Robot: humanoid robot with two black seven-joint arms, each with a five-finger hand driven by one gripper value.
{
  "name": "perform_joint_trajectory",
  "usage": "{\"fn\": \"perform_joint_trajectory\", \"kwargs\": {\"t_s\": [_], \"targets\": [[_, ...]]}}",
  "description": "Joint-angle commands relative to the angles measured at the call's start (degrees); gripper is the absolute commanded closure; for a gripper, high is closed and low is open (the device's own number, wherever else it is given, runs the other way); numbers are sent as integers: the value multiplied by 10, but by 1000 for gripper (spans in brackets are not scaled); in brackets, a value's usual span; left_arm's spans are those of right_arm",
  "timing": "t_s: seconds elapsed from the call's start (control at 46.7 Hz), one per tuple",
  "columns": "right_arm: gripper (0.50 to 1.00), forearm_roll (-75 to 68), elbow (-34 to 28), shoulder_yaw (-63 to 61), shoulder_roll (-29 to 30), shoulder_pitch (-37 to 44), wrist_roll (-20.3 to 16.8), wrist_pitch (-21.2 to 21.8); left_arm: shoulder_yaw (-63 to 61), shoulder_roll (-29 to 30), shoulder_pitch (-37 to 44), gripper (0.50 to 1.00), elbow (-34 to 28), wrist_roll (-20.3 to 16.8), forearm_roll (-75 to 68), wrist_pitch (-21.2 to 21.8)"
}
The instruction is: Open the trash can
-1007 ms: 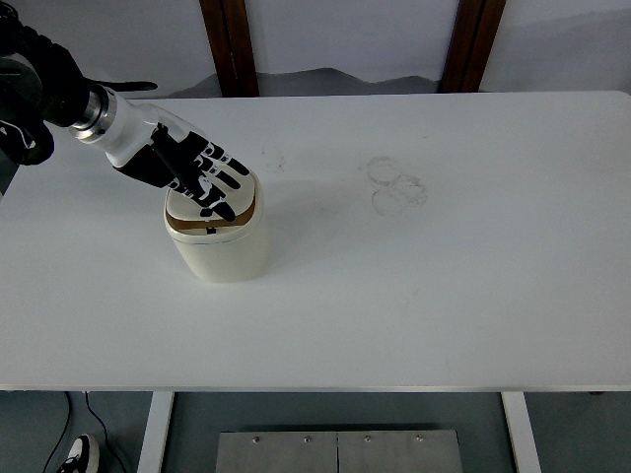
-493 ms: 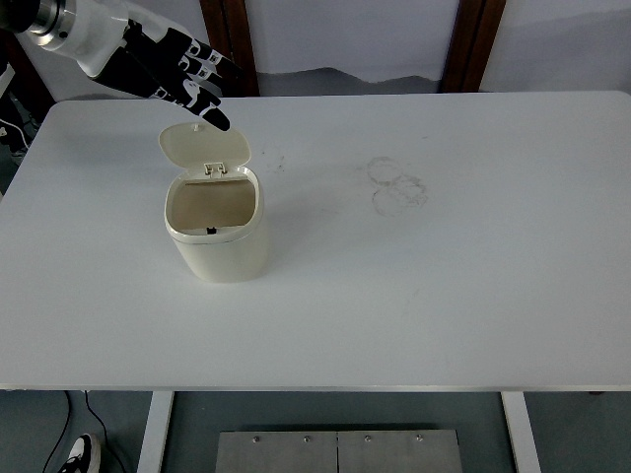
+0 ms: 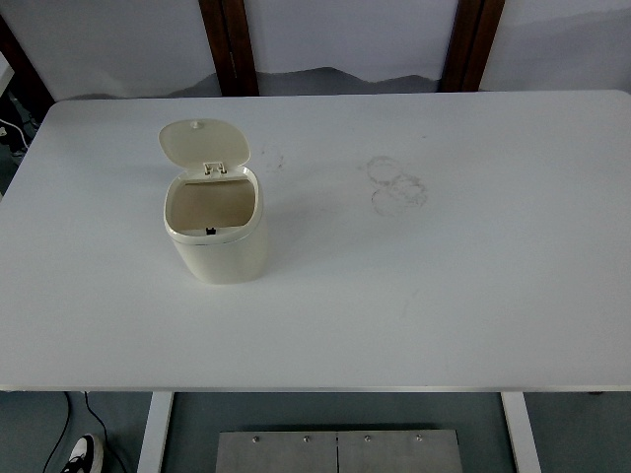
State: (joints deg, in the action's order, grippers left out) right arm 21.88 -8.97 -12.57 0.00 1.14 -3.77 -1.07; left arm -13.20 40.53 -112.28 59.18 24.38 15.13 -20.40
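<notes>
A small cream trash can [image 3: 219,246] stands upright on the left half of the white table [image 3: 444,286]. Its hinged lid [image 3: 203,142] is flipped up and back, standing open behind the mouth. The brownish inside of the can [image 3: 211,204] shows and looks empty. Neither of my hands is in the picture.
Faint ring stains [image 3: 396,184] mark the table right of centre. Two dark wooden posts [image 3: 229,44] rise behind the far edge. A metal plate [image 3: 337,451] lies on the floor below the near edge, and a shoe [image 3: 77,455] shows at the bottom left.
The left hand, which lay on the closed lid, lifted away to the upper left and left the picture. The lid has sprung open.
</notes>
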Motion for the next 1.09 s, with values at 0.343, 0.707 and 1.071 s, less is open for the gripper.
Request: {"fn": "perform_joint_trajectory", "kwargs": {"t_s": [0.343, 0.707, 1.071], "targets": [[505, 0, 0, 0, 0, 0, 0, 0, 205, 3, 169, 500, -86, -81, 0, 0], [505, 0, 0, 0, 0, 0, 0, 0, 289, 4, 294, 500, -167, -233, 1, -1], [505, 0, 0, 0, 0, 0, 0, 0, 347, 2, 376, 500, -187, -271, 8, 0]]}}
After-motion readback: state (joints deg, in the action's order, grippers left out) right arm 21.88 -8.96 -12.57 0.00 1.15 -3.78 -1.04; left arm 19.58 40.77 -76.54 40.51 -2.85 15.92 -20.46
